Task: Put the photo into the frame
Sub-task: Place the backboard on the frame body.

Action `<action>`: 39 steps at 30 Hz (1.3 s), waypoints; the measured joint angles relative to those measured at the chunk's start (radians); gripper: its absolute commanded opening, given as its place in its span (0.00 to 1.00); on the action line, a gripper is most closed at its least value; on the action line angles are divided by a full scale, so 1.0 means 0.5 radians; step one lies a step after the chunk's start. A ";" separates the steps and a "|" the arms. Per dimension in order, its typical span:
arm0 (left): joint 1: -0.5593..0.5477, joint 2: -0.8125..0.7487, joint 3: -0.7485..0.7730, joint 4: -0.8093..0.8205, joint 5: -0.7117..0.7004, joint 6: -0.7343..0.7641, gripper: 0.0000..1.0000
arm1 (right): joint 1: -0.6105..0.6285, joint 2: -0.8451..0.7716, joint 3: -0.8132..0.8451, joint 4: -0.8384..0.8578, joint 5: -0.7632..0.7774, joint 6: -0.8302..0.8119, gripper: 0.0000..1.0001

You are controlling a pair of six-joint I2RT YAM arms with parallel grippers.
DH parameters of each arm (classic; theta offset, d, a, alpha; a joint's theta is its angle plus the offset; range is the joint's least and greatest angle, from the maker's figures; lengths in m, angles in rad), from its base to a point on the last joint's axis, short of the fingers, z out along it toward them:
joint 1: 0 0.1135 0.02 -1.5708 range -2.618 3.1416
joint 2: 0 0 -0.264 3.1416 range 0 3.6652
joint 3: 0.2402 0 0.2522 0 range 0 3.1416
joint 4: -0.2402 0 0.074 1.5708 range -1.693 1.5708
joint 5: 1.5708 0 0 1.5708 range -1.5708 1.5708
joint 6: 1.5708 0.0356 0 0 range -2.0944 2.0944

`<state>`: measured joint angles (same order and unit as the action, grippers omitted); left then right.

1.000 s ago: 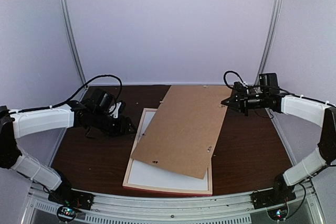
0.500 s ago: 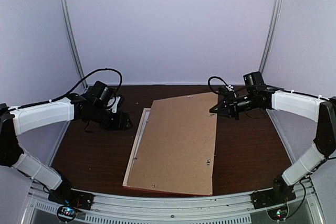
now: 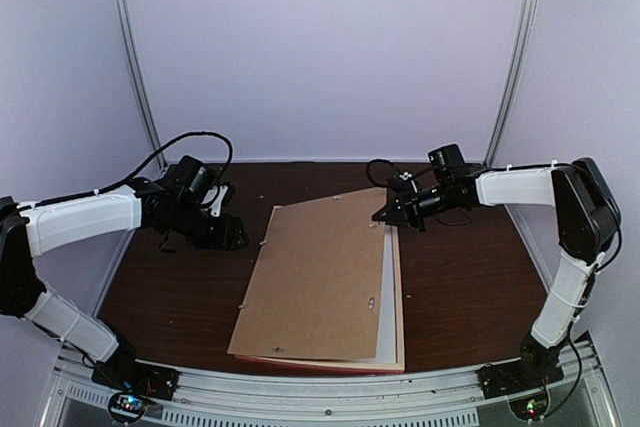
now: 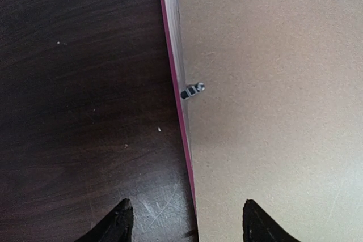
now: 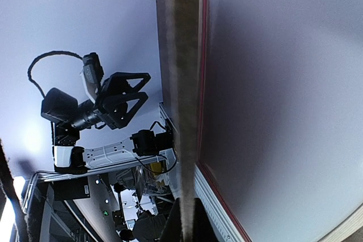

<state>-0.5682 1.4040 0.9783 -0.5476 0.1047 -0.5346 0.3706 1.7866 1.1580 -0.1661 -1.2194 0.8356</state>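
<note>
The backing board [image 4: 272, 111] hides most of the frame [image 4: 173, 26]; left gripper [image 4: 186, 222] cut off below

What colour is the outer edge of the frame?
Pink-red, on the frame; clearest in the left wrist view, beside the brown backing board.

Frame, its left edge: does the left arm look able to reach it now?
Probably yes. The left gripper is open, and in the wrist view the frame edge runs between its fingers, beside the board; nothing lies between.
</note>
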 measured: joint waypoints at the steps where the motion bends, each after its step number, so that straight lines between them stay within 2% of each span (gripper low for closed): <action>1: 0.000 0.005 0.000 0.000 0.001 0.005 0.67 | -0.002 0.040 0.010 0.012 -0.002 0.005 0.00; 5: 0.000 0.037 0.000 0.001 0.008 0.026 0.67 | -0.023 0.200 0.098 -0.033 -0.027 -0.066 0.00; 12: 0.000 0.088 0.000 0.033 0.027 0.042 0.67 | -0.049 0.358 0.394 -0.443 -0.031 -0.455 0.02; 18: 0.000 0.240 -0.003 0.086 0.057 0.036 0.67 | -0.061 0.451 0.417 -0.558 -0.046 -0.596 0.04; 25: 0.008 0.385 -0.041 0.177 0.112 -0.020 0.67 | -0.063 0.460 0.420 -0.574 -0.059 -0.629 0.05; 33: 0.041 0.581 -0.108 0.363 0.377 -0.152 0.66 | -0.064 0.472 0.415 -0.566 -0.041 -0.622 0.08; 39: 0.049 0.617 -0.166 0.573 0.559 -0.269 0.60 | -0.067 0.475 0.346 -0.484 0.005 -0.553 0.13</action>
<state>-0.5438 1.7126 0.8955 -0.2611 0.3843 -0.6689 0.3370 2.0239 1.3312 -0.4080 -1.2171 0.5591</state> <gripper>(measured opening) 0.623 0.113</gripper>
